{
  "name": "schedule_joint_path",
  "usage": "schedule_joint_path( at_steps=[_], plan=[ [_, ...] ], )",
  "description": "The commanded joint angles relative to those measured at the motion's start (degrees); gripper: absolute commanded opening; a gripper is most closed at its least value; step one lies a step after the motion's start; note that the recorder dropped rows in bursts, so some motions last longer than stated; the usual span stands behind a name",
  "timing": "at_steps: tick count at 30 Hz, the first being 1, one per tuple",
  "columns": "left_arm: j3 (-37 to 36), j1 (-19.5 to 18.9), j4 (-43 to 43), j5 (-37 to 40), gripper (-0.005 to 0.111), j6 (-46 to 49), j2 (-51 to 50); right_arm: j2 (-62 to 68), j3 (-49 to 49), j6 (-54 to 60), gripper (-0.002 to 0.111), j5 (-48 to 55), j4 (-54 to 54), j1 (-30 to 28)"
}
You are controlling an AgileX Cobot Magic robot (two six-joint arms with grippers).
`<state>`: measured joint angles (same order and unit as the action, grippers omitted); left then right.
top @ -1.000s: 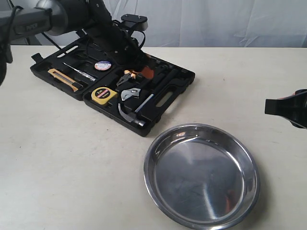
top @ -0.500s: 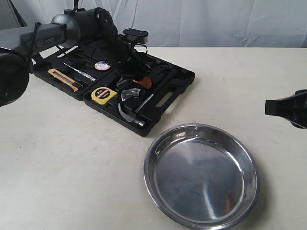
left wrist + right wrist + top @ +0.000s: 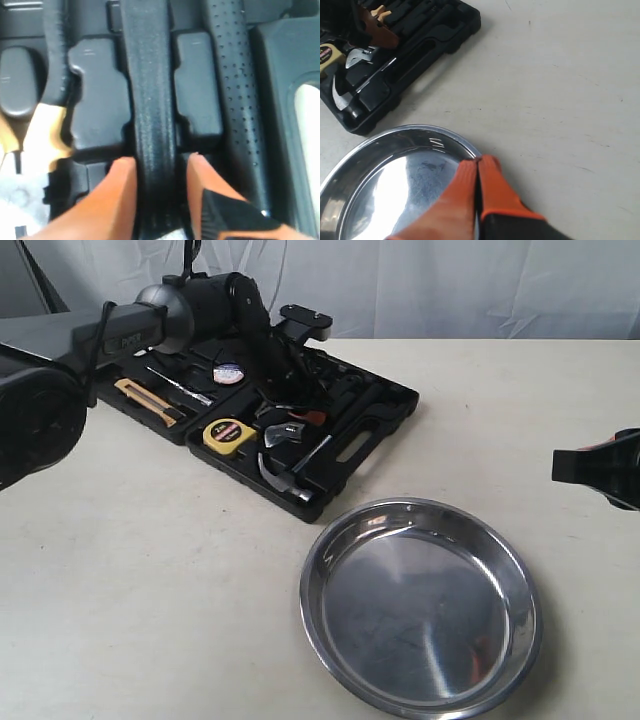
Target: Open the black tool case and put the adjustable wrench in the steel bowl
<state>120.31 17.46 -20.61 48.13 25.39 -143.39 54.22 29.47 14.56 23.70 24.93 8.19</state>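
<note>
The black tool case (image 3: 388,400) lies open at the back left of the table, its tools in their recesses. The adjustable wrench's silver head (image 3: 283,433) shows beside the tape measure; its black handle (image 3: 150,100) runs under my left arm. My left gripper (image 3: 156,167) is down in the case, its orange fingers (image 3: 117,200) closing on either side of that handle. The steel bowl (image 3: 330,540) sits at the front right with nothing in it. My right gripper (image 3: 478,162) is shut with nothing in it, hovering near the bowl's rim (image 3: 420,131).
A claw hammer (image 3: 280,475), a yellow tape measure (image 3: 226,433), orange-handled pliers (image 3: 45,130) and a utility knife (image 3: 150,400) lie in the case. The hammer's dotted grip (image 3: 235,90) lies right beside the wrench handle. The case's handle cutout (image 3: 355,447) faces the bowl.
The left arm has dropped lower into the case and its fingers are now closing around the wrench handle. The whole case has slid a little to the right. The right arm has not moved.
</note>
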Motion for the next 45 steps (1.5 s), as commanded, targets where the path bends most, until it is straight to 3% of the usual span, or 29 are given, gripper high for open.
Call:
schedule_joint_path(
  at_steps=[1, 6, 45],
  plan=[
    [-0.2, 1.0, 1.5, 1.7, 0.02, 0.3, -1.4, -0.3, -0.1, 0.2, -0.001, 0.1, -0.5, -0.1],
    [-0.2, 1.0, 1.8, 1.9, 0.0, 0.3, -1.4, -0.3, -0.1, 0.2, -0.001, 0.1, -0.5, -0.1],
    [-0.2, 1.0, 3.6, 1.6, 0.0, -1.4, 5.6, -0.3, -0.1, 0.2, -0.001, -1.4, -1.3, -0.2]
  ],
)
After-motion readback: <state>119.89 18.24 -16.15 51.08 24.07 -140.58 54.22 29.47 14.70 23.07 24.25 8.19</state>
